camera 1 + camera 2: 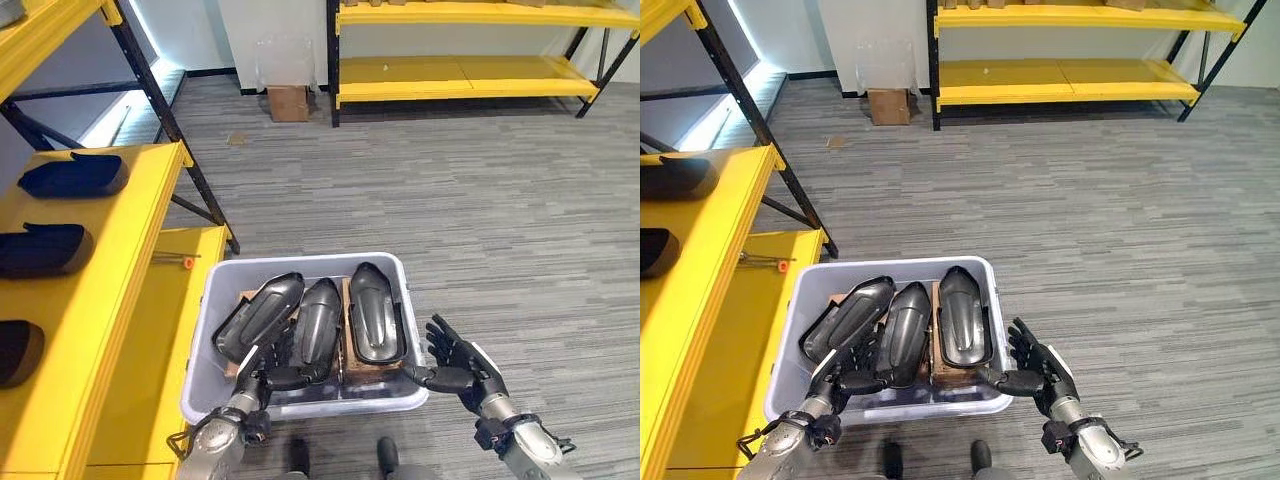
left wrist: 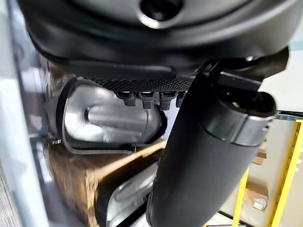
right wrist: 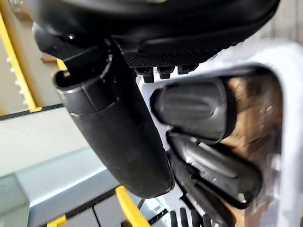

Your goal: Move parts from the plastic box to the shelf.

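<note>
Reaching into the plastic box, the left hand is hovering with relaxed fingers over 3 dark parts, lining up a grasp; the right hand is waiting released beside the rim.

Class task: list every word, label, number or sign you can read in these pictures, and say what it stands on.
None can be read.
Plastic box: no print visible.
Dark parts in the box: no label visible.
Cardboard box on the floor by the far wall: plain on the side that shows.
Yellow shelf: no tags or numbers visible.
</note>
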### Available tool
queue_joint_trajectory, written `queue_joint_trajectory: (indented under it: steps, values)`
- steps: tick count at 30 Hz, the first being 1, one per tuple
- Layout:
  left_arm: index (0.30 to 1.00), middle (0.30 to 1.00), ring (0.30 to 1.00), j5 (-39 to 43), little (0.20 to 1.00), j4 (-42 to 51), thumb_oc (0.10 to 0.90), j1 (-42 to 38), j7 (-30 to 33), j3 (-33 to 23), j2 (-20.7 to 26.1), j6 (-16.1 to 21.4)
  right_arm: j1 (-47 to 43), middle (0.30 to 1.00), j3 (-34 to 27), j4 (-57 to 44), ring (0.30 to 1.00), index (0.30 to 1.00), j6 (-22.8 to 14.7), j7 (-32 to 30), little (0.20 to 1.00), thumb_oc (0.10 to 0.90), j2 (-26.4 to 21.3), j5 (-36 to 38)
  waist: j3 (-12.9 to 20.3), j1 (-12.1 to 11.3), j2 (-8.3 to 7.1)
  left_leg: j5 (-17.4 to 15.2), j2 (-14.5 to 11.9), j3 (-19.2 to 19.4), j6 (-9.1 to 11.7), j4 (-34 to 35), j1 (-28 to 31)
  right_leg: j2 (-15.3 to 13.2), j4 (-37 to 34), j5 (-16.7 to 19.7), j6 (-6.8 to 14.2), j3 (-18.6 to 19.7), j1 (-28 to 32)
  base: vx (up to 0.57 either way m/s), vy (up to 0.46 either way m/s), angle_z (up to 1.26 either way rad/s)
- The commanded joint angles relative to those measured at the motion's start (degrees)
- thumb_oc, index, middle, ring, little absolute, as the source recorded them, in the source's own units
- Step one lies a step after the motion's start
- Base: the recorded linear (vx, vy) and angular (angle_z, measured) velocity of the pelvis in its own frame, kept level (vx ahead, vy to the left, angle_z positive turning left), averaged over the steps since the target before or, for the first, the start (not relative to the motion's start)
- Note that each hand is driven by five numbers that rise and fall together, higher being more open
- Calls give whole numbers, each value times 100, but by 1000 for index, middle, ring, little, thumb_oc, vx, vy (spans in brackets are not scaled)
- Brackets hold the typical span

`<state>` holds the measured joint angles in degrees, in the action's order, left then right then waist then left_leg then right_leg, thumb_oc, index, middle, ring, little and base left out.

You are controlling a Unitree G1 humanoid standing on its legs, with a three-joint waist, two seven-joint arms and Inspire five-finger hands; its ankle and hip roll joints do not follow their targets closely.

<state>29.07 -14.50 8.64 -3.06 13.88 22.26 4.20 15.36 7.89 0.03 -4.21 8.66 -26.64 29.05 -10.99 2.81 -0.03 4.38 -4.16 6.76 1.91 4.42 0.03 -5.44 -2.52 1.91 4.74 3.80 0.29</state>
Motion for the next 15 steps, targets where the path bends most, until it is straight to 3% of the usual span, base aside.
queue_joint_trajectory:
  steps: [1, 7, 15]
  values:
    - [1000, 1000, 1000, 139, 1000, 608, 900, -99, -338, -203, 331, 559, -310, 1000, -811, -727, 1000, 1000, -841, -10, 1000, 900, -383, -600, 483, 11, -408, -521, -299, -3, 18, -710, -617, -529, 180, -492, 312, -184, 273, 10, 114, -8]
    - [1000, 1000, 1000, 215, 1000, 695, 900, -151, -445, -203, 448, 617, -424, 1000, -1203, -1178, 1000, 1000, -1050, -154, 1000, 900, -756, -1331, 369, 3, -488, -603, -192, -12, -28, -909, -1049, -706, -2, -320, 395, -292, 41, -20, 81, 0]
    - [1000, 1000, 1000, 220, 1000, 727, 900, -662, -256, -96, 531, 740, -1549, 1000, -427, -704, 1000, 1000, -947, -581, 1000, 900, -1115, -2546, 104, -129, -556, -556, -132, -117, -21, -1122, -1658, -754, -86, -171, 383, -436, -338, -81, 10, 7]
